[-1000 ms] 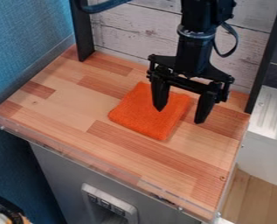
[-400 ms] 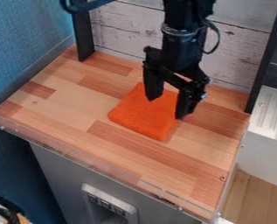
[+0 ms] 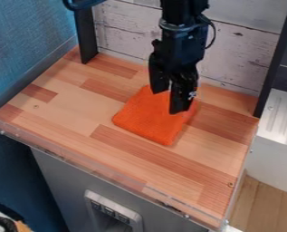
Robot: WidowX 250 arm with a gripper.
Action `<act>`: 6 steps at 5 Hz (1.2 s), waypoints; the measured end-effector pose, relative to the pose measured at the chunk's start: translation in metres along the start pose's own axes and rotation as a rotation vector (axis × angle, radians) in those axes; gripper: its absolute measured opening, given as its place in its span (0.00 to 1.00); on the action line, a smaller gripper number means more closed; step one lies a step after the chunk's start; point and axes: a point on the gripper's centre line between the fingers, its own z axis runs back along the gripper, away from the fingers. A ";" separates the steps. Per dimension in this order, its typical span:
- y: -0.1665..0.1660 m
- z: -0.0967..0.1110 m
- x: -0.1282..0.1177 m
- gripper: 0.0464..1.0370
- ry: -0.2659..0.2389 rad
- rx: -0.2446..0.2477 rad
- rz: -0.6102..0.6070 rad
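1. Over the far part of the orange cloth (image 3: pixel 146 118), towards the plank backboard, hangs the black gripper (image 3: pixel 168 102), pointing down from the arm (image 3: pixel 183 43), which enters at the top edge.
2. Its jaws are open, one nearer the back left and the other nearer the front right, with orange fabric visible between them. They grip nothing; whether either tip touches the cloth, I cannot tell.
3. The cloth lies flat in a roughly square shape on the wood-patterned counter (image 3: pixel 67 108), around the middle of its back half, with one side facing the front edge.
4. Behind the counter stands the whitish plank backboard (image 3: pixel 124 34), between a black post (image 3: pixel 85 36) at the left and another black post (image 3: pixel 277 59) at the right.
5. Along the counter's front runs a clear strip (image 3: pixel 103 168), with a grey panel (image 3: pixel 64 179) below.
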 end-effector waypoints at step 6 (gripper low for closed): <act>0.034 -0.004 -0.002 0.33 0.029 -0.001 -0.344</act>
